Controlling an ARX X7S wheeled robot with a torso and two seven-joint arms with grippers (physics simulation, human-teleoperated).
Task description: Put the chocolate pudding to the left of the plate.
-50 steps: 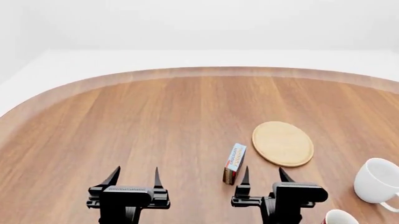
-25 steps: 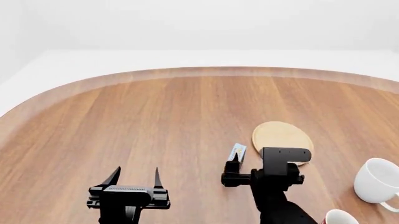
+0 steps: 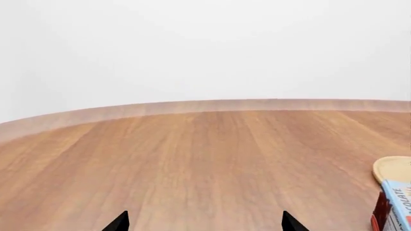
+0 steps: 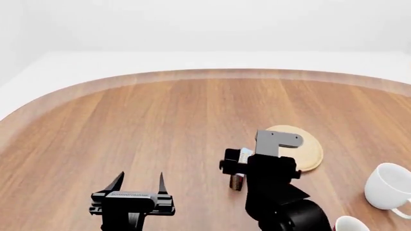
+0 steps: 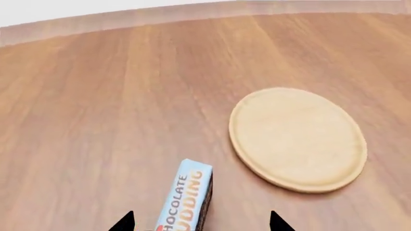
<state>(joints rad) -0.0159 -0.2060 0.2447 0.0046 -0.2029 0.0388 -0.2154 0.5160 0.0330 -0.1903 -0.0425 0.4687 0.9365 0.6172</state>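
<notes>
While the right gripper (image 5: 200,222) hangs spread above it, the chocolate pudding (image 4: 240,161) is mostly hidden at the plate's (image 4: 309,151) eight o'clock; the left gripper (image 4: 138,184) is spread too.

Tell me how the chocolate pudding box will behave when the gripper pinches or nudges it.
The chocolate pudding box stands on a narrow edge, so a nudge would probably tip it. It looks like light cardboard; flat sides should grip well.

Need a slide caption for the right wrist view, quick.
Open right gripper above the upright pudding, plate beside it.
</notes>
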